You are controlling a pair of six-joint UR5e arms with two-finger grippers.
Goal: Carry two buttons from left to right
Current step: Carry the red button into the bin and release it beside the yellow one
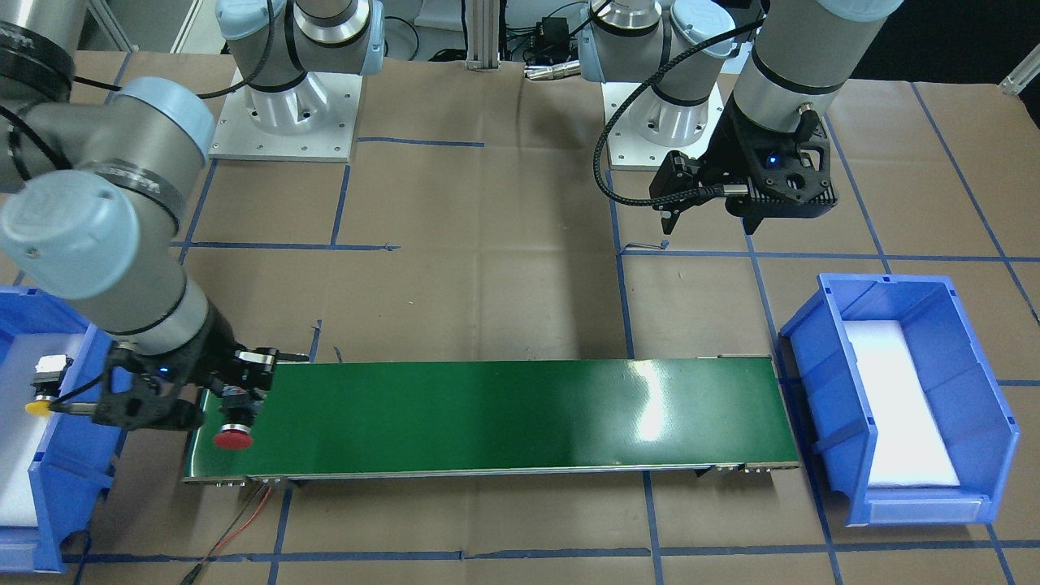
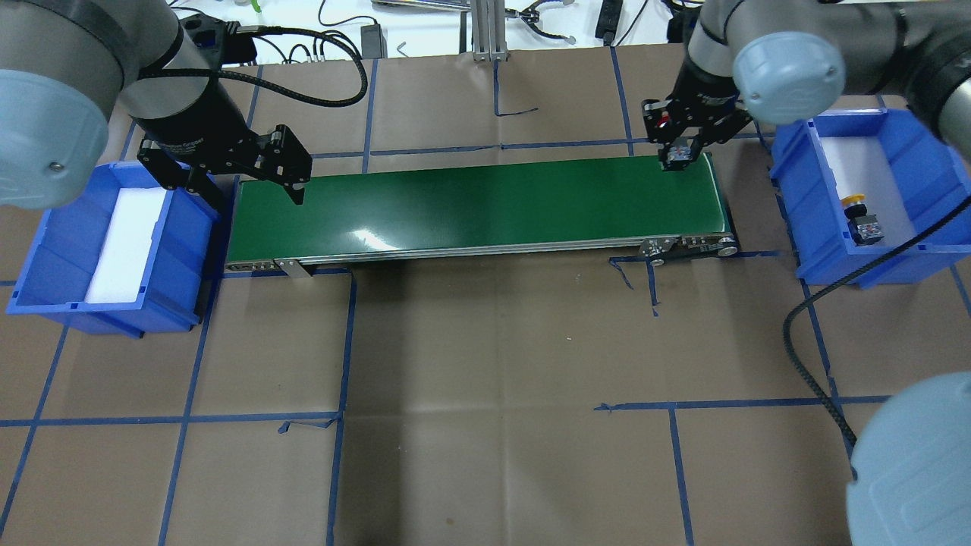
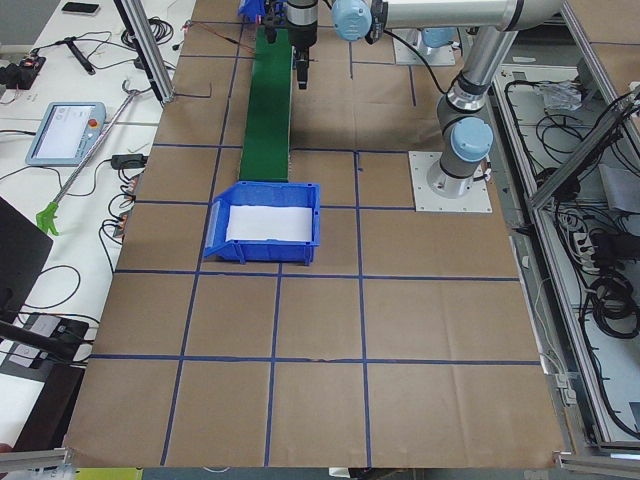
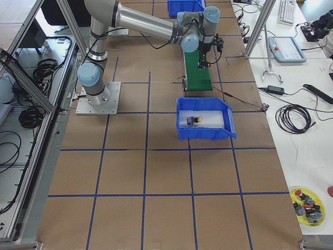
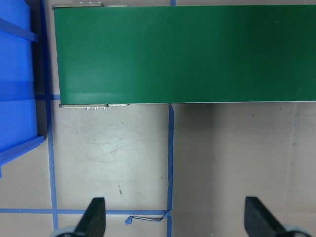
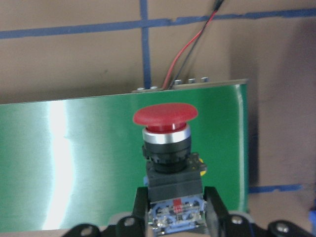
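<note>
Overhead and front opposed, sharing the belt [image 1: 487,414], wrists close

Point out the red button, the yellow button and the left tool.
red button [image 6: 171,165]: right wrist-mounted view, on its black barrel under the cap.
yellow button [image 2: 861,214]: overhead exterior view, on its dark body beside the cap.
left tool [image 5: 176,217]: left wrist-mounted view, midway between its open fingertips.

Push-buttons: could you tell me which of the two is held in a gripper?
The red-capped push-button, clamped in the right gripper; the yellow-capped push-button lies loose in the blue bin.
</note>
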